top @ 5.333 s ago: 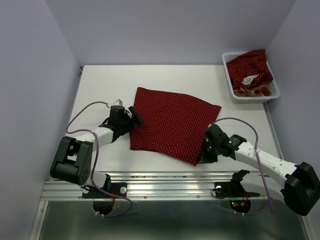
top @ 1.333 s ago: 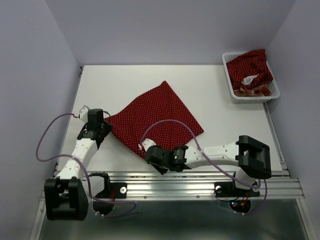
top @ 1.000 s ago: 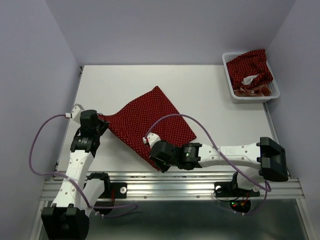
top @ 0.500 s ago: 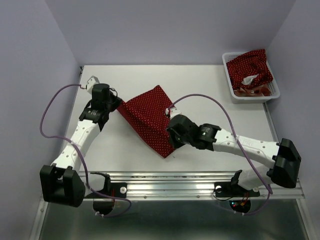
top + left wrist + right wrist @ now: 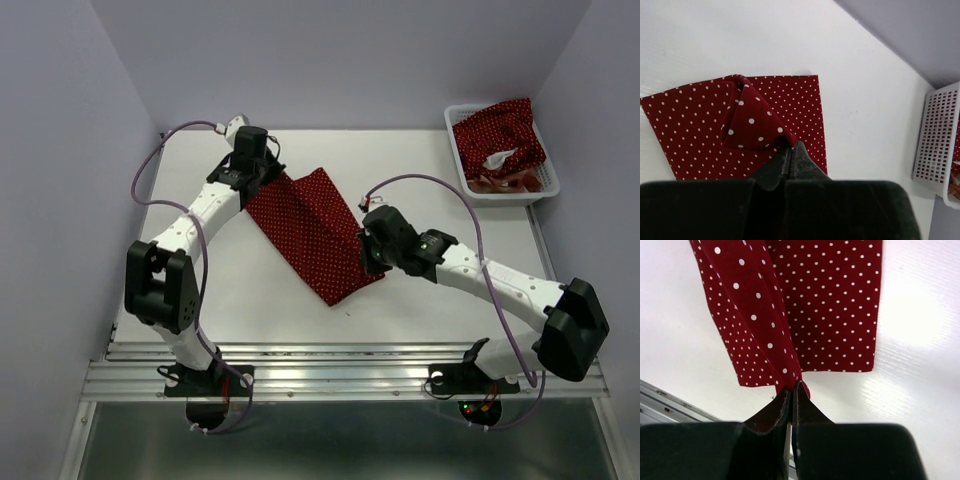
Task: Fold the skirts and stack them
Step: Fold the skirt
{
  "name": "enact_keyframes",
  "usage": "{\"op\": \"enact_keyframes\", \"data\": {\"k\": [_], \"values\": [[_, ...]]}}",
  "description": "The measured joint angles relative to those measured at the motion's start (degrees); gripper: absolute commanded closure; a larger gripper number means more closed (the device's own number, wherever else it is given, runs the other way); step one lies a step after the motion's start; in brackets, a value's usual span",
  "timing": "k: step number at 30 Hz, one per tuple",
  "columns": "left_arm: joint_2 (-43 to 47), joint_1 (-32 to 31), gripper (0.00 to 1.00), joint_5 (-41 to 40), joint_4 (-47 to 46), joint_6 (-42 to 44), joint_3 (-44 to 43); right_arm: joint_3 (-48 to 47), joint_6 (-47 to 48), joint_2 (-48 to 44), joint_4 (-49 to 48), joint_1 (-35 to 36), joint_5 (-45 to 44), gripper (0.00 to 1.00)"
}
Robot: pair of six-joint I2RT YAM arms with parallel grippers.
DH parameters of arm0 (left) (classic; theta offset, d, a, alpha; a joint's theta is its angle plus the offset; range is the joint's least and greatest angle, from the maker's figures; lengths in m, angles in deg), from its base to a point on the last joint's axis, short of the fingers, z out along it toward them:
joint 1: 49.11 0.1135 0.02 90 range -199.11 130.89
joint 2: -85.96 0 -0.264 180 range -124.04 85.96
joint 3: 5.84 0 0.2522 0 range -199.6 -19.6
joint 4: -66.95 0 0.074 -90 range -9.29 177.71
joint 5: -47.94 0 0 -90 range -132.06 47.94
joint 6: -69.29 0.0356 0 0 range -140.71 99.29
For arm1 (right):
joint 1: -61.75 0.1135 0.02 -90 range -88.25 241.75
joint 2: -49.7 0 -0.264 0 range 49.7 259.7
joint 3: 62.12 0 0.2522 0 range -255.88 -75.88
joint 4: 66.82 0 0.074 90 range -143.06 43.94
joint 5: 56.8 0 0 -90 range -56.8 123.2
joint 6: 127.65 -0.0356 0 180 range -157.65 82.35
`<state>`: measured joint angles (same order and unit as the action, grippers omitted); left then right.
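A: Where's the dotted skirt (image 5: 312, 238)?
B: On the counter (image 5: 440, 300), left of middle, doubled over into a long diagonal strip.
A: Hands?
B: Our left hand (image 5: 791, 150) is clamped on its far corner. Our right hand (image 5: 792, 388) is pinched on the near right edge.
A: Others?
B: We see a second dotted skirt (image 5: 503, 135) heaped in the basket (image 5: 462, 172), far right corner.

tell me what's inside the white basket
A crumpled dark red polka-dot skirt fills the white mesh basket, with red-and-cream cloth peeking out at its near edge. Anything beneath them is covered.
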<state>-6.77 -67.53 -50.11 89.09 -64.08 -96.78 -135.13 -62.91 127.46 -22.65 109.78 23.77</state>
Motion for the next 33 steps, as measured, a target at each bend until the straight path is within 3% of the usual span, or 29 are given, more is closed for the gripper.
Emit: {"op": "enact_keyframes", "data": {"k": [10, 18, 22, 24, 26, 29, 30, 31, 32, 33], "values": [[-15.85, -3.52, 1.00, 3.23, 0.00, 3.69, -14.10, 2.71, 0.50, 1.97, -1.36, -5.62, 2.45, 0.99], [-24.79, -5.09, 1.00, 3.30, 0.72, 4.37, -20.48, 5.29, 2.32, 5.97, -4.98, -11.23, 5.70, 0.99], [-29.94, -5.27, 0.98, 3.58, 1.22, 4.96, -25.38, 5.75, 2.95, 8.52, -7.43, -12.96, 7.02, 0.95], [-32.48, -5.51, 0.86, 3.65, 1.36, 5.25, -27.50, 5.75, 2.99, 9.84, -8.39, -13.77, 7.26, 0.87], [-35.65, -5.73, 0.76, 3.78, 1.97, 5.60, -30.56, 5.75, 2.97, 11.13, -8.85, -14.67, 6.99, 0.74], [-38.58, -5.97, 0.45, 3.67, 2.82, 6.10, -33.64, 5.73, 2.56, 12.41, -8.98, -16.15, 5.68, 0.55], [-39.26, -6.01, 0.27, 3.52, 3.04, 6.25, -34.42, 5.70, 2.34, 12.72, -8.87, -16.87, 4.44, 0.32], [-39.56, -5.99, 0.04, 3.34, 3.32, 6.38, -35.06, 5.64, 1.97, 12.94, -8.68, -17.46, 3.48, 0.18], [-39.58, -5.97, 0.01, 3.26, 3.61, 6.93, -35.32, 5.31, 1.75, 13.05, -8.17, -17.84, 2.36, 0.00], [-39.52, -5.97, 0.01, 3.02, 3.74, 6.58, -35.47, 4.90, 1.70, 13.07, -7.67, -18.21, 1.31, 0.00]]}}
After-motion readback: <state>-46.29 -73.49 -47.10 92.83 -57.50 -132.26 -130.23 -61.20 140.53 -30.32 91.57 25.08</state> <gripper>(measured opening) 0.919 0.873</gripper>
